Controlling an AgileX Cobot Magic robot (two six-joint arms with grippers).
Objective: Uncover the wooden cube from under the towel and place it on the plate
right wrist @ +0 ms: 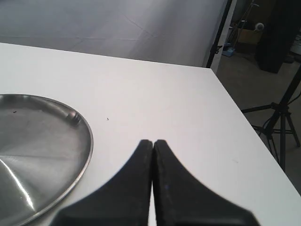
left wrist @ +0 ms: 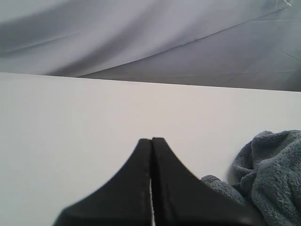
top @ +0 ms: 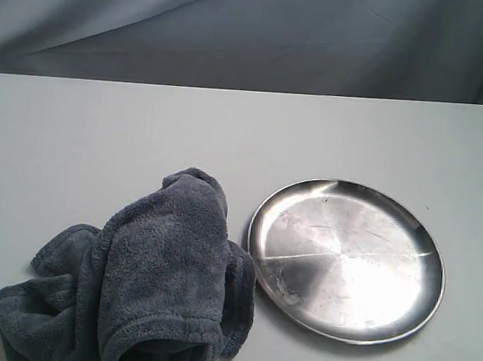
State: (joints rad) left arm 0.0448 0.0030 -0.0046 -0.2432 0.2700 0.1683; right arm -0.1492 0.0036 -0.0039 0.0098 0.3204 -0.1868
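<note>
Left wrist view has the left hand low over the white tabletop, aimed almost level across it at the grey backdrop, its two black fingers pressed together and holding nothing. The towel lies bunched close by, off to one side of that hand's tips. Right wrist view has the right hand in much the same low, forward-pointing pose, fingers likewise pressed flat against each other with nothing between them. The plate sits near this hand, off to one side of its tips. From the exterior view, plate and towel lie just beside each other, and the plate's shiny face shows only scratches and reflections. The wooden cube is out of sight; it may lie under the heaped towel, whose folds hide whatever is there.
</note>
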